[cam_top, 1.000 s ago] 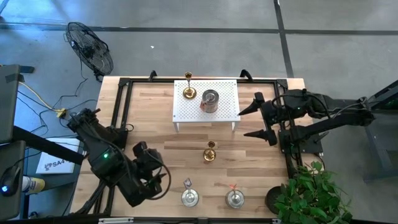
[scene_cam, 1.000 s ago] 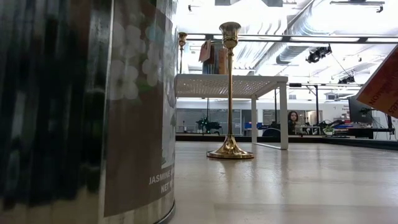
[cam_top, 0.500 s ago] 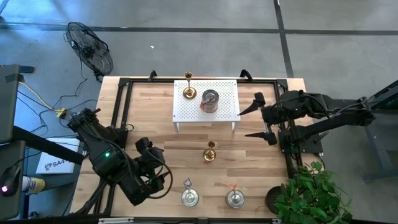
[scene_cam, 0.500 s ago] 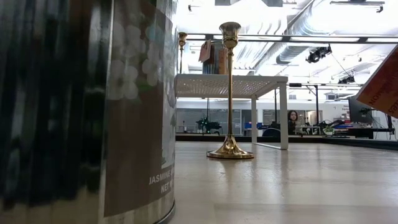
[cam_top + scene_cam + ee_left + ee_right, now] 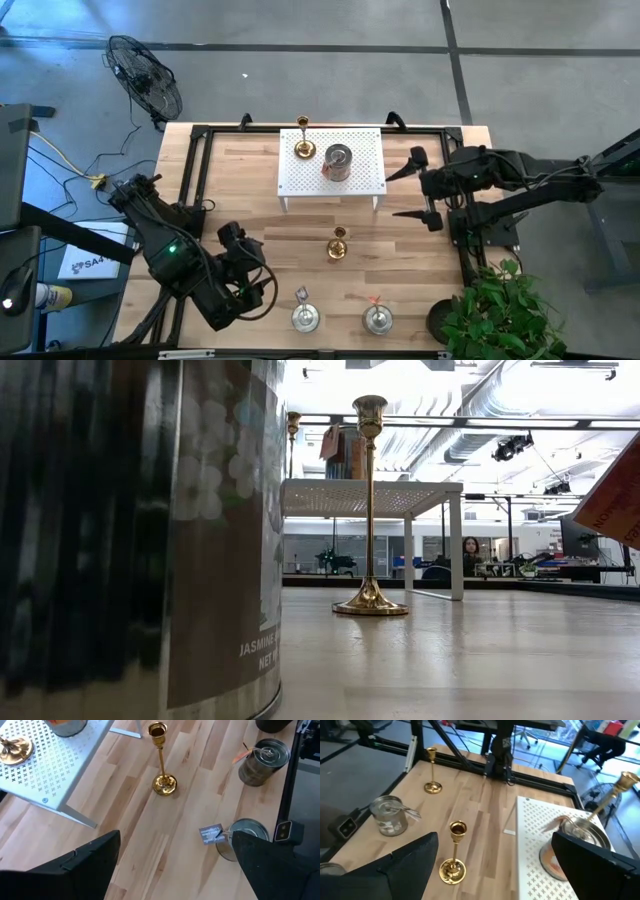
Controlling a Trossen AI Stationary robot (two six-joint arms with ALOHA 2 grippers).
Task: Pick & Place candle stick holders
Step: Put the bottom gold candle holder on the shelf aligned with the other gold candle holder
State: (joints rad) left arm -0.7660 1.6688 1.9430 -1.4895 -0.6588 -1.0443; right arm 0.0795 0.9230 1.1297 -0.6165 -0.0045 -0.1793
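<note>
One gold holder stands upright on its round base mid-table; it also shows in the low view. Another gold holder and a silvery round tin stand on the white rack. Two silvery tins sit near the front edge. A third gold holder stands by the black rail; the left arm hides it from above. My left gripper is open and empty at the front left. My right gripper is open and empty right of the rack.
A black frame runs around the table top. A potted plant stands at the front right corner and a fan on the floor at the back left. Bare wood lies left of the rack.
</note>
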